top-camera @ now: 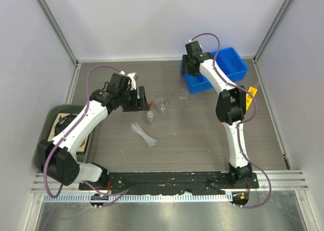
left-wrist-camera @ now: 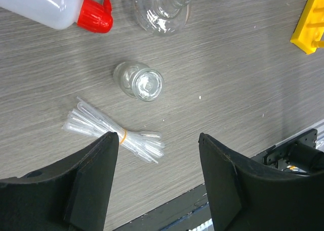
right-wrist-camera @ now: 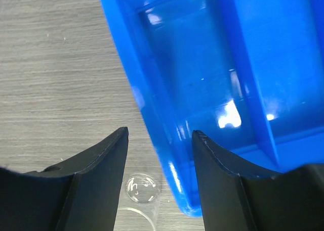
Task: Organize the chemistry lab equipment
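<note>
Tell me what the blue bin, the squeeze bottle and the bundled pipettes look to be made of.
Blue bin: likely moulded plastic, glossy; uniform colour, bright reflections on its floor. Squeeze bottle: translucent white plastic, semi-matte, with an opaque red cap. Pipettes: thin clear plastic probably, glass not excluded; see-through, tied by a yellow band.

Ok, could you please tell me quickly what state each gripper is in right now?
Left gripper: open, holding nothing.
Right gripper: open, holding nothing, over the blue bin wall.
</note>
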### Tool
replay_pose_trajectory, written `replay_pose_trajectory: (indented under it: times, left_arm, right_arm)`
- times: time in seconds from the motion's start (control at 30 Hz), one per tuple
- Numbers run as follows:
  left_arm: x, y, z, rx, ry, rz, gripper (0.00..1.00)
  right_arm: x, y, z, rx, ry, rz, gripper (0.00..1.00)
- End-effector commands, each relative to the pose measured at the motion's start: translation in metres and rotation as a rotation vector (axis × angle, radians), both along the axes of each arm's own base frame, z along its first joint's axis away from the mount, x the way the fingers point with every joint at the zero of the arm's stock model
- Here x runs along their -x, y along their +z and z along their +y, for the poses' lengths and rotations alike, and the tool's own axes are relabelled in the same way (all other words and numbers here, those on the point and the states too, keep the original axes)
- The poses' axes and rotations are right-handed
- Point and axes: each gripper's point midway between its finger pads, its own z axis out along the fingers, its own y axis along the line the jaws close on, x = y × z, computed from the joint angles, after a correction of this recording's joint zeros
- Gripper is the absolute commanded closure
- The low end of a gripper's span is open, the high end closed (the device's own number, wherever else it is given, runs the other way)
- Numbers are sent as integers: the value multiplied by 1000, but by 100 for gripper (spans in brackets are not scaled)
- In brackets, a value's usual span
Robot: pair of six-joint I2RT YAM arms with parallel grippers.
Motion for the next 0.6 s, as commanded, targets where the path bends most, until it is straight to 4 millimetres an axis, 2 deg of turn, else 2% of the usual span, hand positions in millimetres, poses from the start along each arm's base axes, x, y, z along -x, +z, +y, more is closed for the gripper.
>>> replay_pose_trajectory:
  times: [0.0, 0.23, 0.33, 0.43, 0.57]
  left_arm:
    - [3, 3, 2, 10, -22, -26, 32]
    - [5, 1, 5, 5, -18, -22, 32]
    - [7, 1, 6, 3, -19, -20, 32]
    - [10, 0, 8, -1, -20, -17, 32]
    - [13, 3, 12, -7, -14, -28, 32]
  right_arm:
    - [-6, 12, 16, -6, 59, -54, 41]
    - [-1, -18, 17, 36, 49, -4, 42]
    - [0, -25, 19, 39, 47, 7, 47]
    - [0, -35, 20, 42, 48, 21, 52]
    - [0, -42, 26, 33, 50, 29, 70]
